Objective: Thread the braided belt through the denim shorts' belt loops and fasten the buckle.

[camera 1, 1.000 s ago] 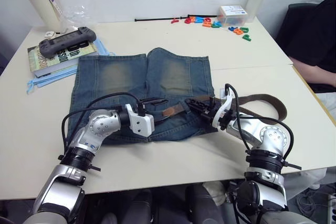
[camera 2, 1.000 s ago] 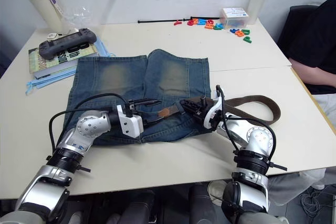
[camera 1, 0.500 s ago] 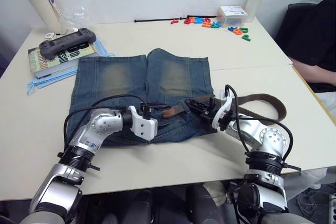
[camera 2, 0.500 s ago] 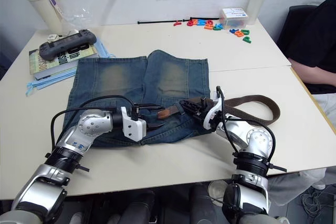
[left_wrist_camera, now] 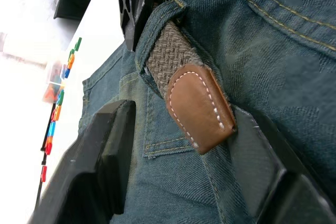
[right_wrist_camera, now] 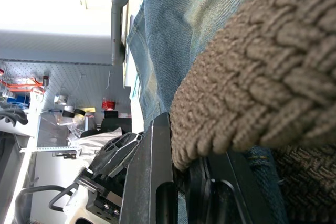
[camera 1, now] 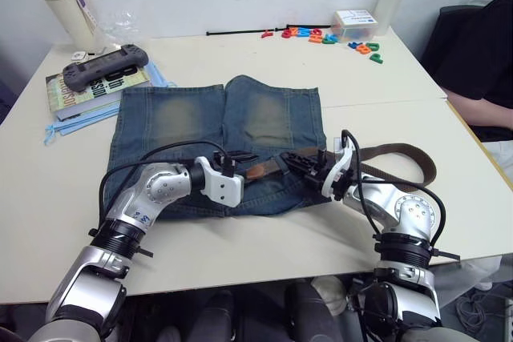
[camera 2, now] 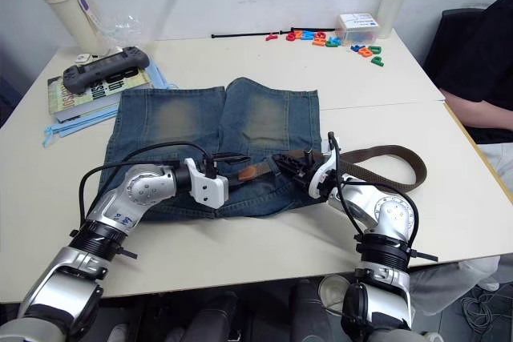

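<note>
my right gripper (camera 1: 298, 162) pinches the belt (camera 1: 401, 150) at the shorts (camera 1: 216, 118) waistband. my left gripper (left_wrist_camera: 184, 145) sits open around the leather tip (left_wrist_camera: 198, 107) poking through a loop (left_wrist_camera: 157, 19). the belt looks soft and floppy; i'd grab the stiffer tip.

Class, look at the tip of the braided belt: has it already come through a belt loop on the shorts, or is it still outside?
Through. In the left wrist view the braided belt passes under a belt loop, with its leather tip poking out beyond, between the open left gripper fingers.
</note>
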You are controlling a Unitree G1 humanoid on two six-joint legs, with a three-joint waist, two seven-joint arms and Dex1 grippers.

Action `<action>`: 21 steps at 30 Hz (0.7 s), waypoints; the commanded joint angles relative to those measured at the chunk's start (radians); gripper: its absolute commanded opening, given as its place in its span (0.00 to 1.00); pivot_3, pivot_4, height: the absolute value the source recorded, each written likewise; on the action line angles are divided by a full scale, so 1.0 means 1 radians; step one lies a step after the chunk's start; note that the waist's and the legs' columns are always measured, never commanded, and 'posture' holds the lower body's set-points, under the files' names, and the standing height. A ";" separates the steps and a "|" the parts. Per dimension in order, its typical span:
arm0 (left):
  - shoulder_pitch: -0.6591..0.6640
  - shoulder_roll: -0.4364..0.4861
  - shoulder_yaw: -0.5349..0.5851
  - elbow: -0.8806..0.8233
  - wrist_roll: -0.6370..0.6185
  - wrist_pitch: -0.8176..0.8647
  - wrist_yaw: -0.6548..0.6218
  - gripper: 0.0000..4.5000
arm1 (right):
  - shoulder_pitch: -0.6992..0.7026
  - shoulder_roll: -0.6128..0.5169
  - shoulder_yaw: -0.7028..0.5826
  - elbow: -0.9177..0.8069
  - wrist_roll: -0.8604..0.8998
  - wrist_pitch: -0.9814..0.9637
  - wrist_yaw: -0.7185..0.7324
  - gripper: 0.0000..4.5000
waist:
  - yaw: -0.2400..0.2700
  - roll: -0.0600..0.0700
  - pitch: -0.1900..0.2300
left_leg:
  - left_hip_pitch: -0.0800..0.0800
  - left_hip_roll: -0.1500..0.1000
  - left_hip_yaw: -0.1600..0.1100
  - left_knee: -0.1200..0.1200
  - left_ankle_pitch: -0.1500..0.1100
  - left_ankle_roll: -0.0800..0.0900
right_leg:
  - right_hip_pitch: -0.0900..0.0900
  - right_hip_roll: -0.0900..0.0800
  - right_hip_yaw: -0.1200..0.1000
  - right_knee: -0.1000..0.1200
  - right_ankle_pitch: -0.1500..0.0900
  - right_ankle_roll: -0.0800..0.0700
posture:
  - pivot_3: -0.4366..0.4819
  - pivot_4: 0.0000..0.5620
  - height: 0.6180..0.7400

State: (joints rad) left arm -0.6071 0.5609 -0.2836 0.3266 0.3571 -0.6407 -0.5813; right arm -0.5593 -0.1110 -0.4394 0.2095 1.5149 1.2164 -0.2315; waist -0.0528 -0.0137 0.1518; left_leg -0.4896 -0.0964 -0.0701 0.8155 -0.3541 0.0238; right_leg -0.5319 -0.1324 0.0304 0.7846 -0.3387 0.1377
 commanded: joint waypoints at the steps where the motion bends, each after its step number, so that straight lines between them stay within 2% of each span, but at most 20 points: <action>1: 0.016 0.011 -0.017 0.029 0.017 -0.013 0.001 0.24 | 0.007 -0.003 0.024 -0.018 0.027 0.000 0.015 0.00 | 0.000 0.002 -0.002 | 0.000 0.000 0.000 0.000 0.000 0.000 | 0.000 0.000 0.000 0.000 0.000 0.000 | 0.48 0.27 0.30; 2: 0.016 0.011 -0.018 0.027 0.014 -0.022 0.002 0.13 | 0.007 -0.004 0.026 -0.018 0.026 0.000 0.016 0.00 | 0.000 0.003 -0.002 | 0.000 0.000 0.000 0.000 0.000 0.000 | 0.000 0.000 0.000 0.000 0.000 0.000 | 0.48 0.27 0.30; 4: 0.015 0.011 -0.019 0.026 0.014 -0.033 0.004 0.01 | 0.008 -0.006 0.030 -0.018 0.024 -0.001 0.017 0.00 | 0.000 0.004 -0.003 | 0.000 0.000 0.000 0.000 0.000 0.000 | 0.000 0.000 0.000 0.000 0.000 0.000 | 0.48 0.27 0.30; 8: 0.007 0.014 -0.026 0.027 0.031 -0.041 0.004 0.01 | 0.013 -0.019 0.045 -0.034 0.012 0.004 0.024 0.00 | 0.000 0.005 -0.003 | 0.000 0.000 0.000 0.000 0.000 0.000 | 0.000 0.000 0.000 0.000 0.000 0.000 | 0.48 0.27 0.30; 14: -0.016 -0.001 -0.060 -0.037 0.011 0.000 -0.068 0.01 | 0.024 -0.038 0.052 -0.093 0.023 -0.031 -0.010 0.00 | 0.004 0.005 -0.003 | 0.000 -0.001 0.000 0.000 0.000 0.000 | 0.000 0.000 0.000 0.000 0.000 0.000 | 0.48 0.27 0.30; 18: 0.001 0.000 -0.086 -0.100 -0.002 0.049 -0.137 0.00 | 0.053 -0.041 0.036 -0.164 0.079 -0.073 -0.079 0.36 | 0.007 0.005 -0.003 | -0.001 -0.001 0.000 0.000 0.000 0.000 | 0.000 -0.001 0.001 -0.001 0.000 0.000 | 0.48 0.27 0.30; 20: 0.008 0.000 -0.087 -0.115 0.000 0.067 -0.146 0.00 | 0.074 -0.046 0.036 -0.204 0.121 -0.094 -0.114 0.60 | 0.008 0.005 -0.003 | -0.001 -0.001 0.000 0.000 0.000 0.001 | 0.000 -0.001 0.001 -0.002 0.000 0.000 | 0.48 0.27 0.30; 21: 0.011 0.000 -0.088 -0.120 0.001 0.073 -0.148 0.00 | 0.091 -0.053 0.035 -0.233 0.142 -0.108 -0.141 0.69 | 0.009 0.005 -0.003 | -0.001 -0.001 0.000 0.000 0.000 0.001 | 0.000 -0.001 0.001 -0.002 0.000 0.000 | 0.48 0.27 0.30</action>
State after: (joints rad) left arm -0.6322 0.5640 -0.3319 0.2181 0.3541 -0.5749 -0.6976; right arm -0.4828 -0.1494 -0.3969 0.0485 1.5967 1.1339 -0.3359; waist -0.0437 -0.0091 0.1488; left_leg -0.4904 -0.0971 -0.0702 0.8155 -0.3547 0.0246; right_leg -0.5317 -0.1332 0.0320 0.7829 -0.3387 0.1378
